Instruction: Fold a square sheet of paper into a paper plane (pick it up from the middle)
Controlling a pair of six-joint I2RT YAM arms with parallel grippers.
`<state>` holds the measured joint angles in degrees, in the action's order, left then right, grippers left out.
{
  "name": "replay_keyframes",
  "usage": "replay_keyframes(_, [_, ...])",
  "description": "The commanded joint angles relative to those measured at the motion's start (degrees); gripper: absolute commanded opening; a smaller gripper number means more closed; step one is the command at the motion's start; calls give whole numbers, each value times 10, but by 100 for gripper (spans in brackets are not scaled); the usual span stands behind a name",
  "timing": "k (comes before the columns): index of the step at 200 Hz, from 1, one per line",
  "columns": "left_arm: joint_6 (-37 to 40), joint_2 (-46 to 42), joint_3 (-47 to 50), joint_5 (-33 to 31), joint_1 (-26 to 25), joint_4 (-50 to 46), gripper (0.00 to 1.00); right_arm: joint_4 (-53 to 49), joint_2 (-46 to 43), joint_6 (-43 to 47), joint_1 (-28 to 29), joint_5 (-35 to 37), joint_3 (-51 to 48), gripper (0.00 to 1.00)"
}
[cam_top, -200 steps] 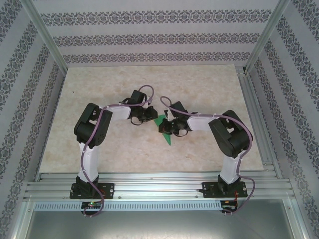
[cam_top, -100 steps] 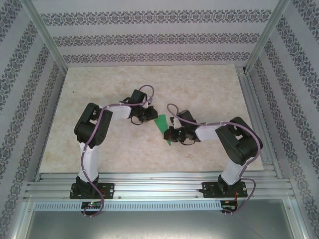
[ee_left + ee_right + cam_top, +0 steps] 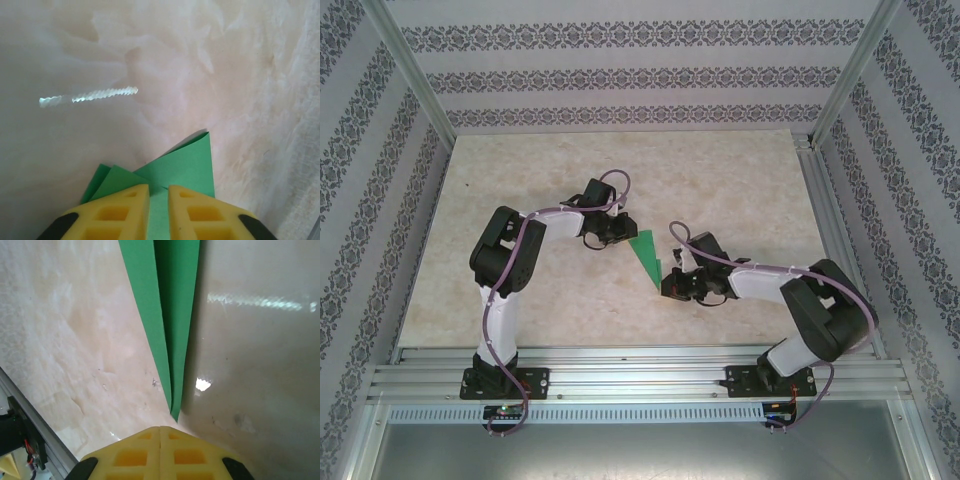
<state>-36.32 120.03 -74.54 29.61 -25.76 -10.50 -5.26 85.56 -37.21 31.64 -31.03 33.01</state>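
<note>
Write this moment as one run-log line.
left gripper: at wide end of folded green paper, grip unclear | right gripper: shut, just short of narrow tip | paper: on table

No legible text, labels or numbers.
The green paper is plain and unmarked. The walls carry bands of repeating ornament, not letters. The boards at the arm bases are too small to read.
</note>
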Motion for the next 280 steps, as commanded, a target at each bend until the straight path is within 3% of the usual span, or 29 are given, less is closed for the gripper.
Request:
replay_keyframes(1, [27,8,-10,-79,-2,-48,27,-58,-59,10,-18,82,33,17])
replay_keyframes(36, [41,-47,-34,-146,-30,-102,46,-73,-127,2,-45,199,40,41])
replay_keyframes(66, [46,-88,-51,-276,-75,-174,62,-91,-163,-5,-61,310,38,61])
replay_keyframes(96, [35,-95,-70,-370,-128,-225,71,-75,-186,-16,-80,355,18,78])
replay_keyframes(118, [28,-84,-96,-426,-167,-261,73,-70,-200,-17,-95,365,3,85])
replay_keyframes(146, [22,-47,-143,-472,-200,-306,73,-61,-215,-16,-114,355,-18,87])
replay_keyframes(201, [15,16,-204,-471,-214,-363,61,-65,-244,-13,-133,336,-40,87])
replay_keyframes(280, [-16,-11,-178,-463,-214,-361,40,-79,-277,-7,-143,319,-54,87])
